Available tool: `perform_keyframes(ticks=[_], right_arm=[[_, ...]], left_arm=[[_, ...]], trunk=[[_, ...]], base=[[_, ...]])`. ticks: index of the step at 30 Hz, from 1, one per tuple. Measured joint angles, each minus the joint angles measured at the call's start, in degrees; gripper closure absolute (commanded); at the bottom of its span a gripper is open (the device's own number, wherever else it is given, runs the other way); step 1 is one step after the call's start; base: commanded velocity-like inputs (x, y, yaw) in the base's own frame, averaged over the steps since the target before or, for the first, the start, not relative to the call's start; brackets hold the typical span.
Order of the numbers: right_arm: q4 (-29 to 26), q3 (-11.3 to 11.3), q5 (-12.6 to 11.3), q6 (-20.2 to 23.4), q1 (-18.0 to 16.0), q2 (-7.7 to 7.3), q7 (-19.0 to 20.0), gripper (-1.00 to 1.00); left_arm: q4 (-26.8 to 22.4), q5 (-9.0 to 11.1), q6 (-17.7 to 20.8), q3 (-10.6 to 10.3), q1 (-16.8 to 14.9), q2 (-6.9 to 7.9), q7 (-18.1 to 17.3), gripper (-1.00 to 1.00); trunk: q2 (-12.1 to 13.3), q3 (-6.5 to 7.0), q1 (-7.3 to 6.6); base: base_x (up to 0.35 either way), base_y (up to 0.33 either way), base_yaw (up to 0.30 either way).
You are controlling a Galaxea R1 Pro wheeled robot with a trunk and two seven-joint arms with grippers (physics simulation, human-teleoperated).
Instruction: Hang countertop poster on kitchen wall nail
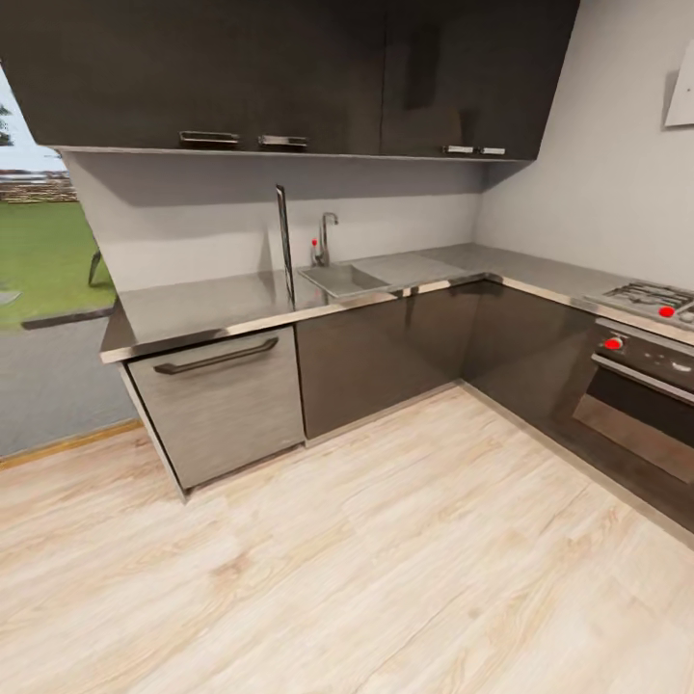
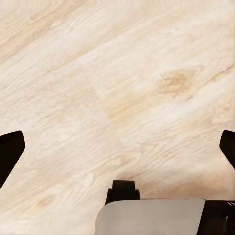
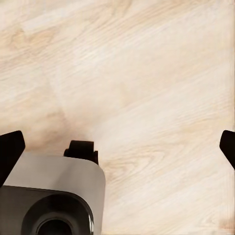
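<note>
Grey kitchen countertop (image 1: 202, 304) carries one sink (image 1: 339, 280); both pincers (image 2: 117, 147) (image 3: 117, 147) spread wide.

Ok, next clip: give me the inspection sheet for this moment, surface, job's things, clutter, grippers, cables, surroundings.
Surface: L-shaped kitchen countertop, glossy, with sink and tap.
Job's things: thin upright dark object on the countertop beside the sink, edge-on, possibly the poster; wall nails too small to tell.
Clutter: nothing seen.
Grippers: left gripper and right gripper open, fingertips spread wide over the wood floor, both empty.
Cables: nothing seen.
Surroundings: dark upper cabinets, hob and oven at right, lawn outside at left.
</note>
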Motion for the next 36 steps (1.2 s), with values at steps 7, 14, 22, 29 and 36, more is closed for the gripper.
perform_keyframes(ticks=[7,14,22,29,36], right_arm=[[0.00,0.00,0.00,0.00,0.00,0.00,0.00,-1.00],[0.00,0.00,0.00,0.00,0.00,0.00,0.00,-1.00],[0.00,0.00,0.02,0.00,0.00,-0.01,0.00,-1.00],[0.00,0.00,0.00,0.00,0.00,0.20,0.00,-1.00],[-0.02,-0.02,-0.02,0.00,0.00,0.26,0.00,-1.00]], left_arm=[[0.02,0.00,0.00,-0.02,0.00,0.00,-0.01,-1.00],[0.02,0.00,0.00,0.00,-0.01,0.00,-0.01,-1.00],[-0.01,0.00,0.00,-0.01,-0.01,0.00,0.02,-1.00],[0.03,0.00,0.00,0.00,-0.01,0.00,0.01,-1.00],[0.02,0.00,0.00,-0.02,-0.01,0.00,0.00,-1.00]], trunk=[[0.00,0.00,0.00],[0.00,0.00,0.00],[0.00,0.00,0.00],[0.00,0.00,0.00],[0.00,0.00,0.00]], base=[[0.278,-0.173,0.020],[0.271,-0.182,0.001],[0.269,-0.185,0.000],[0.269,-0.185,0.070],[0.269,-0.185,0.245]])
